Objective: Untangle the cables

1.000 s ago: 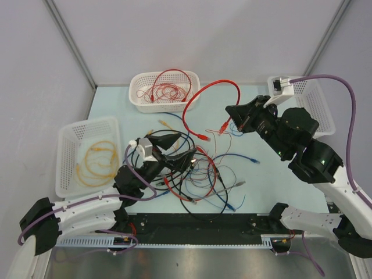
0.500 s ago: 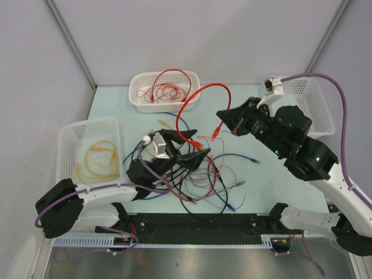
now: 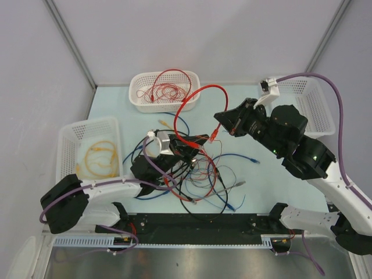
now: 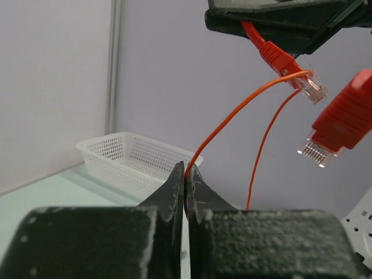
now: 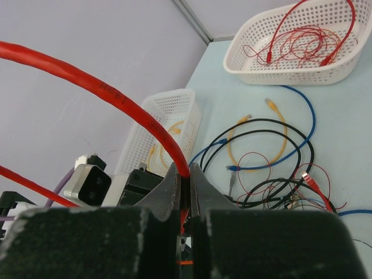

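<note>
The cables [image 3: 203,174] lie in a loose tangle of black, blue, red and grey wires at the table's middle. My left gripper [image 3: 200,141] hovers over the tangle's far edge. In the left wrist view it [image 4: 187,172] is shut on a thin red wire [image 4: 232,116] that rises up to the right. My right gripper [image 3: 220,118] is raised just behind, shut on a thick red cable [image 3: 197,96] that arcs back toward the far basket. The right wrist view shows that cable [image 5: 116,93] pinched between the jaws [image 5: 186,171]. Its red plug [image 4: 290,70] hangs below the right gripper.
A white basket [image 3: 139,100] at the back holds thin red cables. Another basket [image 3: 67,165] on the left holds a yellow cable. A third white basket [image 3: 322,113] stands at the right behind my right arm. A yellow cable [image 5: 279,125] lies on the table.
My left gripper has pushed right over the tangle and closed on the thin red wire. My right gripper has shifted left, carrying the thick red cable.
</note>
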{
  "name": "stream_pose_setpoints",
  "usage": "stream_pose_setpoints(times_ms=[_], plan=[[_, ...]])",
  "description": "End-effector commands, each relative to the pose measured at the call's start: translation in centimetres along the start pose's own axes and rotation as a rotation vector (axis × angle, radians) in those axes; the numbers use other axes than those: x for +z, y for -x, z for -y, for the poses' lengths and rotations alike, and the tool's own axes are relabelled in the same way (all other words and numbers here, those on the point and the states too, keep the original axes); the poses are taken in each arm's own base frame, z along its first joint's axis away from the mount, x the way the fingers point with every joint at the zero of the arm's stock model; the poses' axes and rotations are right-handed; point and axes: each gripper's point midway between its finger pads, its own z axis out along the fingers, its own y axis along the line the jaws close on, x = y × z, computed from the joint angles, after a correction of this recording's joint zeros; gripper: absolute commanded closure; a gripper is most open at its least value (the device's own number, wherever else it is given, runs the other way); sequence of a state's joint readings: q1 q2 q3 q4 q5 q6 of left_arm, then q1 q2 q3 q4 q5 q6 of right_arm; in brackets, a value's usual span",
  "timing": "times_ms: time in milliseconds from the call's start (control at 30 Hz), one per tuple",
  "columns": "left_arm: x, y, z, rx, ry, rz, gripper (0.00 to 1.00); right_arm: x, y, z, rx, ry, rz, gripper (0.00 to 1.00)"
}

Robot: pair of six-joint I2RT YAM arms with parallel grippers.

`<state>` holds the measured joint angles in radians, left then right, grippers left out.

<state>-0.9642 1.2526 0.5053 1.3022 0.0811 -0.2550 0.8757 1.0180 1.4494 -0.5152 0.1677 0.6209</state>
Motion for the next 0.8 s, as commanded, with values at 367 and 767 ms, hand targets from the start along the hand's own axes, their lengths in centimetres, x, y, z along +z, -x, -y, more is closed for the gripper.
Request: stream_pose_setpoints(times_ms=[367,767], plan=[[-9.9,1.7,-10.9,-0.197,0.684,-0.409,1.0,-2.4,4.9,5.3,-0.155,-0.289,0.204,1.0],[-9.5,7.6,-9.5,-0.136,0.73,-0.492,1.0,-2.8,4.0,12.3,-0.127,-0.561,0.246,1.0]])
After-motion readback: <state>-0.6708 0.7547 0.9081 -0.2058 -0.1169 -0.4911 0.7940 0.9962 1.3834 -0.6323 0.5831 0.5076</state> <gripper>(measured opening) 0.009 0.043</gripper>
